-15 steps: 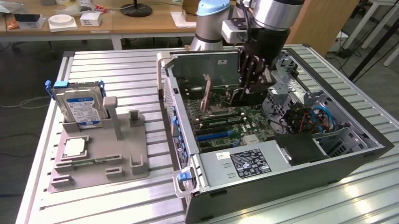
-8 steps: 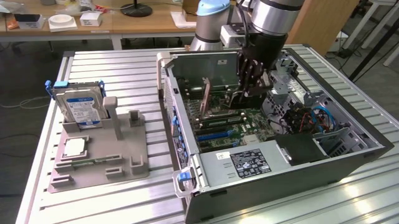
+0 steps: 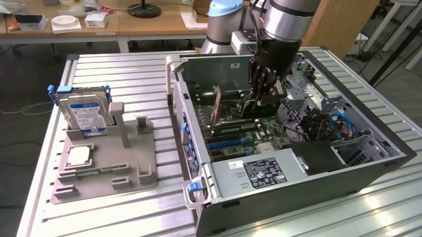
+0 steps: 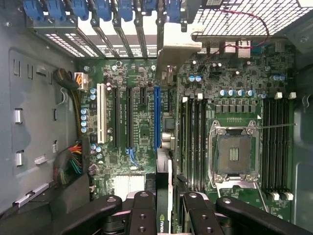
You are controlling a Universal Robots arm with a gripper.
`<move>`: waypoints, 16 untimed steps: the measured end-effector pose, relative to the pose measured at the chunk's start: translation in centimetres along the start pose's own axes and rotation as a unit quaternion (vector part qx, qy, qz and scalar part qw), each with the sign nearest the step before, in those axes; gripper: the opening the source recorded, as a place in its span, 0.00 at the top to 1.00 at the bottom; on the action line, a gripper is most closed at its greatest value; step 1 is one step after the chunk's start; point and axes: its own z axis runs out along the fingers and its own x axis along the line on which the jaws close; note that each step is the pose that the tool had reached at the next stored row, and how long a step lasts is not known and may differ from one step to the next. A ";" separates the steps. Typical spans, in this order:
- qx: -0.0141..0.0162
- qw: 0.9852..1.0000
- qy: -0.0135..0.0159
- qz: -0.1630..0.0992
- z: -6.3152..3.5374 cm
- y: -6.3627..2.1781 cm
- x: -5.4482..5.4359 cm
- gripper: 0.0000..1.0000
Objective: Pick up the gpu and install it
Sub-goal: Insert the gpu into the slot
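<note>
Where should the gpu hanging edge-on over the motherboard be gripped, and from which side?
By its upper long edge, from above, with a pad on each flat face. The gpu is thin and stands edge-down toward the slots, as the gripper holds it now.

The gpu point(image 4: 164, 176) hangs inside the case point(image 3: 297, 207) over the motherboard point(image 4: 142, 127).

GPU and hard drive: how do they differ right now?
The gpu is held by the gripper inside the case; the hard drive stands in a grey holder outside it. The gpu is thin and dark; the hard drive thick, silver, blue-labelled. Both stand on edge.
</note>
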 end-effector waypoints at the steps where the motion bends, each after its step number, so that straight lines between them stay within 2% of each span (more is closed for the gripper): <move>1: 0.000 1.000 0.000 0.000 0.00 0.00 0.0 0.74; 4: 0.000 1.000 0.000 0.000 0.12 0.04 0.0 0.74; 10: 0.000 1.000 0.001 -0.002 0.72 0.35 0.0 0.74; 14: 0.000 1.000 0.004 -0.002 1.11 0.82 0.0 0.74; 16: 0.000 1.000 0.007 -0.003 1.28 0.92 0.0 0.74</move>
